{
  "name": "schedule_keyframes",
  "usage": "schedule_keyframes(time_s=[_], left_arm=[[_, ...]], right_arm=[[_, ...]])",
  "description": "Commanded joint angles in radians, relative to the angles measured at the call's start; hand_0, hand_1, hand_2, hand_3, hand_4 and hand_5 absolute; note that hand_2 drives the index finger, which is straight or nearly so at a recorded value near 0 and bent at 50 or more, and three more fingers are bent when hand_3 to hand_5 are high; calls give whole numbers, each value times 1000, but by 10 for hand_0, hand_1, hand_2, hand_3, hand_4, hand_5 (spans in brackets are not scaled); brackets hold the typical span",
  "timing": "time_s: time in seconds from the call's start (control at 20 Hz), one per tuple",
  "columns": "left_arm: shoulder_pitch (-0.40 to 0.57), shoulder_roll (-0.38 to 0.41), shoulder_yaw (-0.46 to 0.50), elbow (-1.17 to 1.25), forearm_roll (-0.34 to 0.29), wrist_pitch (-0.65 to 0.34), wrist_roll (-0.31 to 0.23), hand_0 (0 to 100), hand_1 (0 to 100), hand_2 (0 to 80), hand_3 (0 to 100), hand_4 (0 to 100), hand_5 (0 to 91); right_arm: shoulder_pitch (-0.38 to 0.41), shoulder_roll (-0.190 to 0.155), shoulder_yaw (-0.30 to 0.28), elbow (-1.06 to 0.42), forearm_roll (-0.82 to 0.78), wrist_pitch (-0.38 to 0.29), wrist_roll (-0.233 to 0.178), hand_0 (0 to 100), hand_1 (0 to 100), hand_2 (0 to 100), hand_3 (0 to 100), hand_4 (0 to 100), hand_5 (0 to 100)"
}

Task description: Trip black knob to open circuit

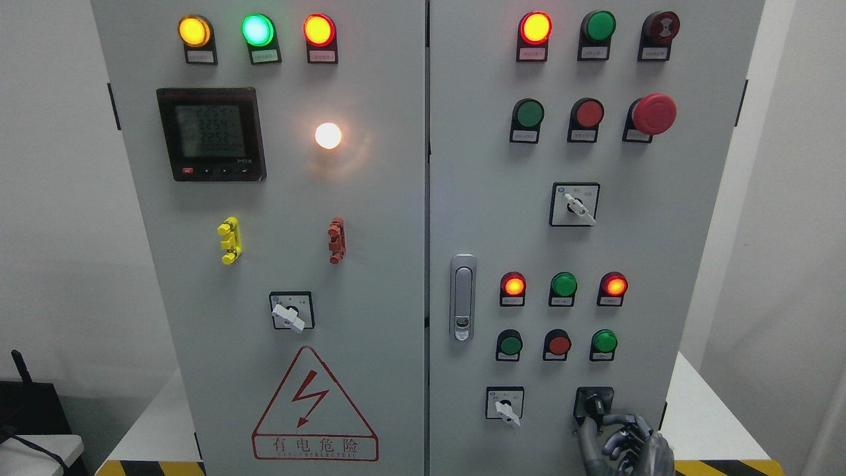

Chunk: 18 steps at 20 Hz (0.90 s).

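Just robot hand (624, 443) at black knob (595, 403)

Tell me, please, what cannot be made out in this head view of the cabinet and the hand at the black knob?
- Black knob: head view, partly covered by the right hand, so its position is unclear.
- Right hand: cut off by the bottom edge; grip on the knob is uncertain.
- Button labels: too small.
- Meter digits: blurred.
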Motion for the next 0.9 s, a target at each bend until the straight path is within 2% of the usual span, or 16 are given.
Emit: schedule_keyframes(time_s=[0.0, 0.4, 0.55, 0.85], left_arm=[[-8, 0, 0, 0, -34, 0, 1, 120, 389, 0, 0, 0, 0], [-8, 0, 0, 0, -34, 0, 1, 120, 389, 0, 0, 0, 0], [-8, 0, 0, 0, -32, 0, 1, 120, 389, 0, 0, 0, 0], [-8, 0, 0, 0, -34, 0, 1, 120, 389, 0, 0, 0, 0]], right_arm=[[-2, 0, 4, -1, -44, -1, 4, 500, 777, 625, 919, 946, 974], [-2, 0, 7, 1, -57, -1, 5, 501, 782, 630, 925, 949, 975], [-5, 0, 9, -1, -83, -1, 37, 503, 784, 630, 926, 950, 975], [-5, 0, 9, -1, -86, -2, 44, 505, 785, 632, 928, 950, 976]])
